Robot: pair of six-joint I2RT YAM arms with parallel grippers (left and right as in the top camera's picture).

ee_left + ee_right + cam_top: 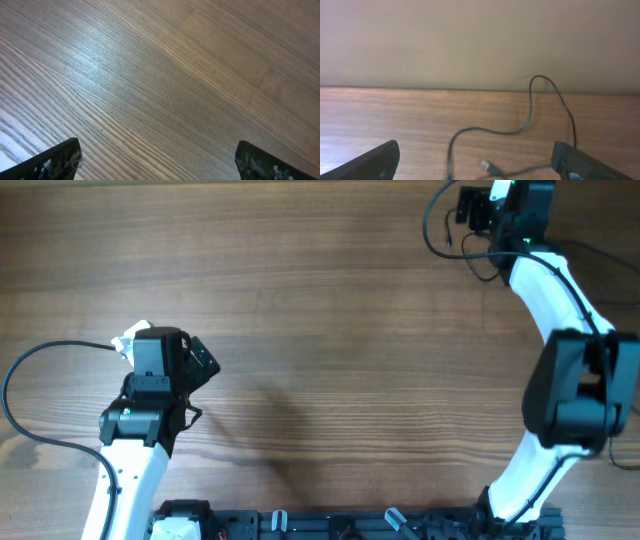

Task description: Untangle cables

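The cables are thin black strands curling on the wood at the far right corner (432, 230), beside my right gripper (472, 210). In the right wrist view one cable (530, 117) loops up toward the table's far edge, and a small plug end (489, 168) lies between the open fingers of the right gripper (477, 167), which holds nothing. My left gripper (198, 362) is at the left of the table, far from the cables. In the left wrist view its fingers (160, 162) are open and empty over bare wood.
A thicker black cord (25, 370) loops from the left arm's white wrist unit across the table's left side. The table's far edge (445, 88) meets a beige wall just beyond the cables. The arm bases stand along the front edge (350, 525).
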